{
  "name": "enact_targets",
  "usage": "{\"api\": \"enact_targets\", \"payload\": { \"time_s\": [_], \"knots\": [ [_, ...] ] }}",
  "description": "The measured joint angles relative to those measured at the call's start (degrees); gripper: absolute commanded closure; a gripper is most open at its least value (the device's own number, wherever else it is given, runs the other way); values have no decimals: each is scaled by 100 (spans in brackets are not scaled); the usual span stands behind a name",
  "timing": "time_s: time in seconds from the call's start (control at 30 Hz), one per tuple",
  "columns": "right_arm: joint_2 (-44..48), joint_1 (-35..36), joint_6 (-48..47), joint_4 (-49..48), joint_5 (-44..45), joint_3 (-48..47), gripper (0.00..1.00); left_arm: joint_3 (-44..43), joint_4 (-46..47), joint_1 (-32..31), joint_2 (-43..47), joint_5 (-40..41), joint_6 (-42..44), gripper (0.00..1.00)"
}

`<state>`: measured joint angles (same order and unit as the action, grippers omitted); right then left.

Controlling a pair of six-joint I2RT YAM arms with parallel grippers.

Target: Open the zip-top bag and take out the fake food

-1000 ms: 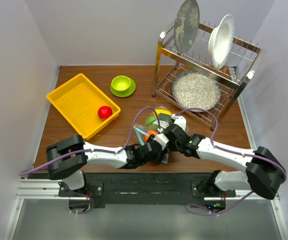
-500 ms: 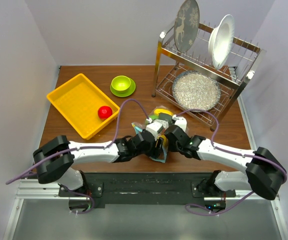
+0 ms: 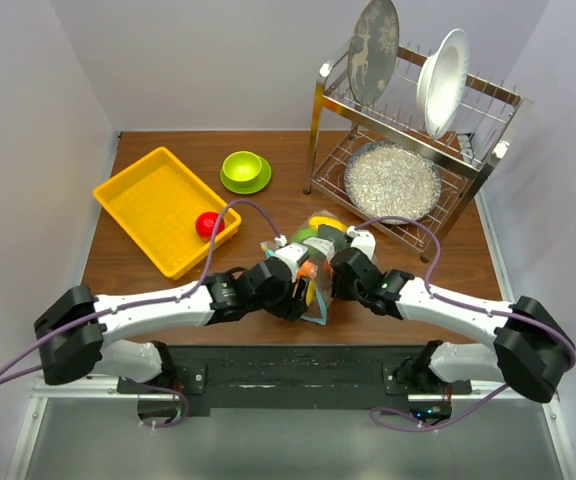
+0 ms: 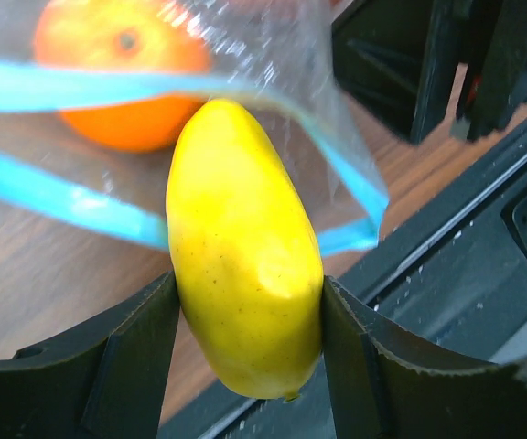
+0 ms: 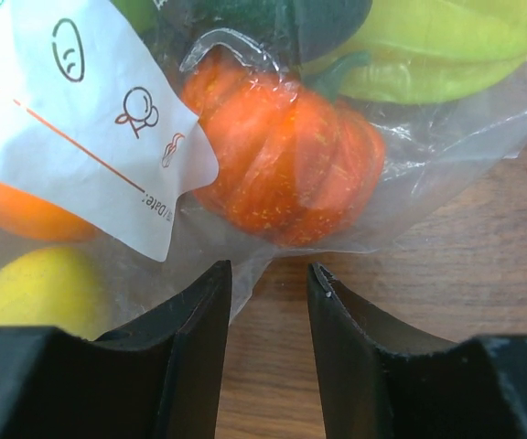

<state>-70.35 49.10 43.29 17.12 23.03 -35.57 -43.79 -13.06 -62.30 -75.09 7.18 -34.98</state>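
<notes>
Zip-top bag (image 5: 90,119) open; left gripper (image 4: 245,293) clamping yellow fruit (image 4: 241,219) has withdrawn; right gripper (image 5: 268,274) parted.

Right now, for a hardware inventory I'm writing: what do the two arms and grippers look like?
The left arm and right arm are white tubes with black joints and bulky black shoulder blocks. A purple cable loops along each. The left gripper and right gripper have matte black fingers; the left's edges look ridged.

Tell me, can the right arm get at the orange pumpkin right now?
Probably not directly. The orange pumpkin lies inside the zip-top bag, behind plastic where the right gripper sits; the mouth faces the left gripper, which holds a yellow fruit.
</notes>
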Motion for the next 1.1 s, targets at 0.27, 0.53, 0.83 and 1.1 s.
{"api": "enact_targets", "payload": {
  "time_s": [0.27,0.53,0.83,1.1],
  "knots": [
    [79,-57,-57,-70,-131,2,53,173,-1217,68,1047,695,-361,86],
    [293,-70,-122,-173,-295,2,53,197,-2006,721,1735,1718,-435,85],
    [304,-70,-238,-168,-374,0,53,-332,-1386,3292,1650,1939,138,78],
    [472,-70,-343,-122,-481,-28,52,-588,-160,5132,229,1572,155,76]
  ]
}}
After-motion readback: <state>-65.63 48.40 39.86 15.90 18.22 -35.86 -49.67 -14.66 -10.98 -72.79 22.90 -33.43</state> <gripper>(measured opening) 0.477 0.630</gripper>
